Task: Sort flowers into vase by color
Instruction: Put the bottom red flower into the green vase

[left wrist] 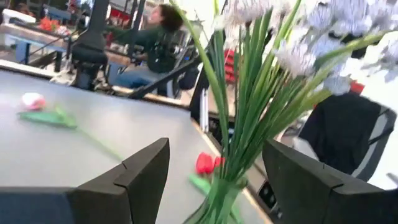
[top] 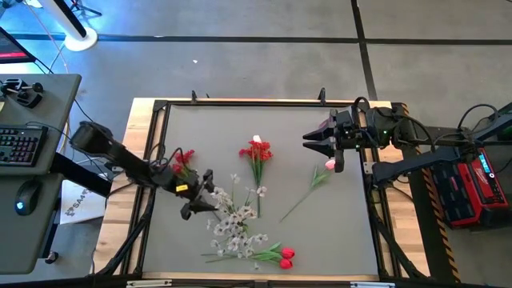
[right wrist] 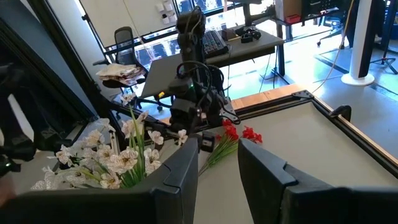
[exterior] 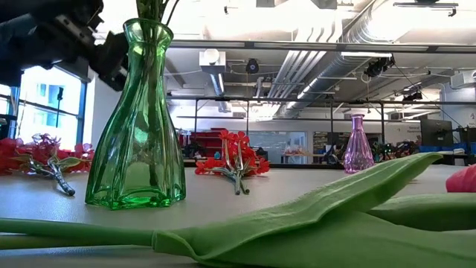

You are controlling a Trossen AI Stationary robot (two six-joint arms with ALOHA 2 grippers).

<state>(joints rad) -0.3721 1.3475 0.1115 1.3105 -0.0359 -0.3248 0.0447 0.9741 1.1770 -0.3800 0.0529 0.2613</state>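
Observation:
A bunch of white flowers [top: 234,222] stands with its green stems [left wrist: 233,149] in a green glass vase [exterior: 137,126] on the table's near left part. My left gripper [left wrist: 216,143] is open and level beside the bunch; its fingers stand apart from the stems, touching nothing. On the table lie two red blossom clusters [top: 256,152] [top: 182,158], a pink tulip [top: 329,166] on its long stem, and red tulips [top: 286,256] near the front edge. My right gripper [top: 308,141] hovers slightly open and empty above the table's far right part.
A purple vase [exterior: 358,145] stands far back on the table. The red tulips' broad green leaf [exterior: 297,216] fills the low view's foreground. Desks with a keyboard [top: 20,148] lie off the table's left side. A person [left wrist: 155,43] sits in the room beyond.

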